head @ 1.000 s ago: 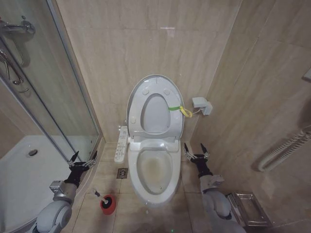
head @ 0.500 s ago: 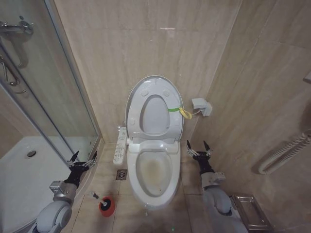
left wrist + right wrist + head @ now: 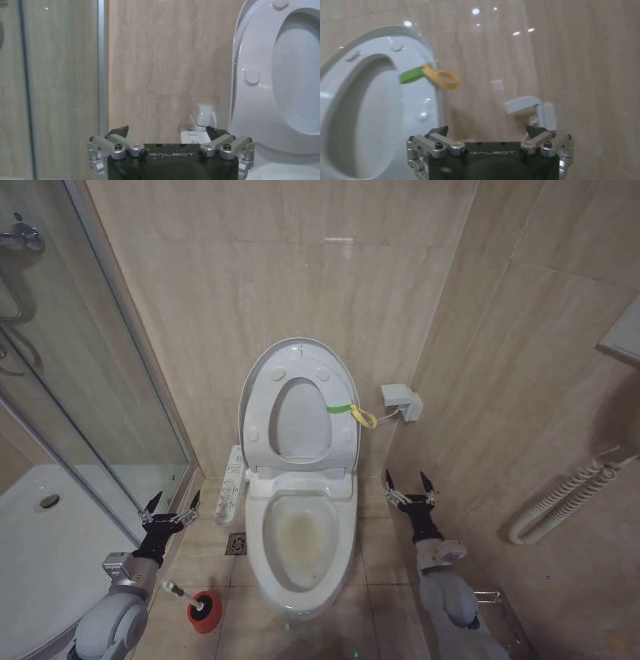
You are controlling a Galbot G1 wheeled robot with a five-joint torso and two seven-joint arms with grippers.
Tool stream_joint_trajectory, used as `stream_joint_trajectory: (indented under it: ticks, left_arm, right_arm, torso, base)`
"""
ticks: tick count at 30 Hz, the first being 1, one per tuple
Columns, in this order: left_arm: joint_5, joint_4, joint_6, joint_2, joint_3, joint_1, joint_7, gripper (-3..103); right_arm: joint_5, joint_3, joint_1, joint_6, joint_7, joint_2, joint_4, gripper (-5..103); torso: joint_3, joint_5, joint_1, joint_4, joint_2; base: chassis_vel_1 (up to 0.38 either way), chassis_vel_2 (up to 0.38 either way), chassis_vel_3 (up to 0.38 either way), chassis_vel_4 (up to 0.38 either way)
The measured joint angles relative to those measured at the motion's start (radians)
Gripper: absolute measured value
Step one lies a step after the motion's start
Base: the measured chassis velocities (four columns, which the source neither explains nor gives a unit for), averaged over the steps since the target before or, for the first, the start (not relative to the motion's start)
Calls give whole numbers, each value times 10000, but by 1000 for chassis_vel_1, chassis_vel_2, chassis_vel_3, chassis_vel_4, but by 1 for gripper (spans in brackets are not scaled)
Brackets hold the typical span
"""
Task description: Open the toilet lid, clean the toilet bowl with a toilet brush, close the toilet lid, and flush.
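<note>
Standing raised at centre frame, toilet lid [image 3: 299, 415] above stained toilet bowl [image 3: 297, 542]; toilet brush [image 3: 190, 603] lower left; left gripper [image 3: 169, 507] and right gripper [image 3: 407, 487] spread, empty, flanking.

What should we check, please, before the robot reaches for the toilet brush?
1. Toilet lid raised against the wall: ok.
2. Toilet bowl exposed, brownish stain inside: ok.
3. Toilet brush standing in its red holder on the floor, beside the bowl on the robot's left: ok.
4. Left tool open, nothing in it, above the brush: ok.
5. Right tool open, nothing in it, beside the bowl: ok.
6. Brush handle reachable from here: cannot tell.
</note>
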Motion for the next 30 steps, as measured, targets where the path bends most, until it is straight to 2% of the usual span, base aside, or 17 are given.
stream_joint_trajectory:
  ticks: [4, 21, 30]
  left_arm:
    - [0, 0, 0, 0, -2, 0, 0, 100]
    - [0, 0, 0, 0, -1, 1, 0, 100]
    - [0, 0, 0, 0, -2, 1, 0, 100]
  right_arm:
    - [-120, -32, -78, -38, -280, 87, 83, 100]
    - [-28, -66, -164, 133, -126, 179, 254, 100]
    - [156, -145, -292, 37, -921, 228, 380, 100]
  torso:
    - [0, 0, 0, 2, 1]
    - [0, 2, 0, -1, 0]
    - [0, 2, -1, -1, 1]
  base:
    - [48, 33, -15, 0]
    - [0, 0, 0, 0]
    - [0, 0, 0, 0]
